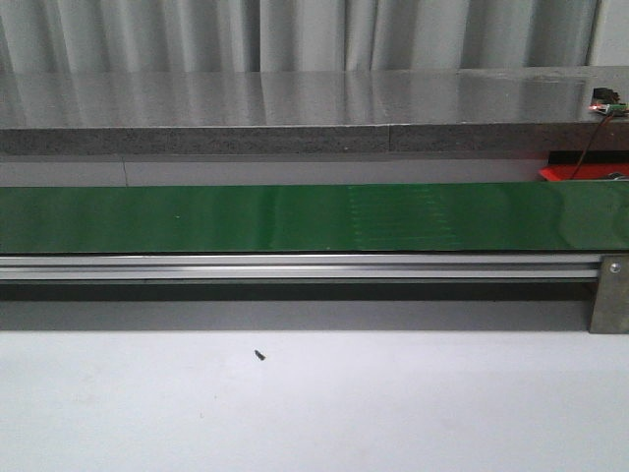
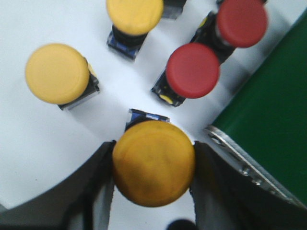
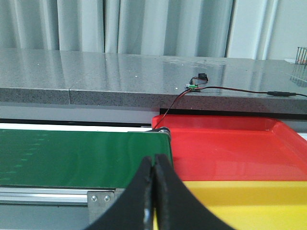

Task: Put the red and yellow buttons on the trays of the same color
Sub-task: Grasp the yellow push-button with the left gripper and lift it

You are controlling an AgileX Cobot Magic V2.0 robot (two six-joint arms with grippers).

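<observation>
The left pincer (image 2: pixel 153 165) has its 2 dark fingers (image 2: pixel 98 191) closed against the sides of a yellow button (image 2: pixel 153 163), whose domed cap fills the gap between them; the button is lifted off the white table (image 2: pixel 33 143). Just past the held cap, its blue-and-black base (image 2: pixel 146 116) peeks out. Farther out from the pincer stand 4 more buttons, all apart from one another: a second yellow button (image 2: pixel 57 73) off to one side, a third yellow button (image 2: pixel 135 15) beyond it, a red button (image 2: pixel 193 70) nearly straight ahead of the fingertips, and another red button (image 2: pixel 242 22) behind that one. Beside the pincer, on the side of the red buttons, runs the green conveyor belt (image 2: pixel 273 124) with its metal edge rail (image 2: pixel 240 163).

The right pincer (image 3: pixel 154 191) is fully closed, its 2 black fingers (image 3: pixel 141 191) pressed together with nothing between them. Directly beneath and ahead of it lies the yellow tray (image 3: pixel 249 201); beyond that, touching it, sits the red tray (image 3: pixel 230 148). The belt's end meets the red tray's edge.

In the front view, neither arm shows.
</observation>
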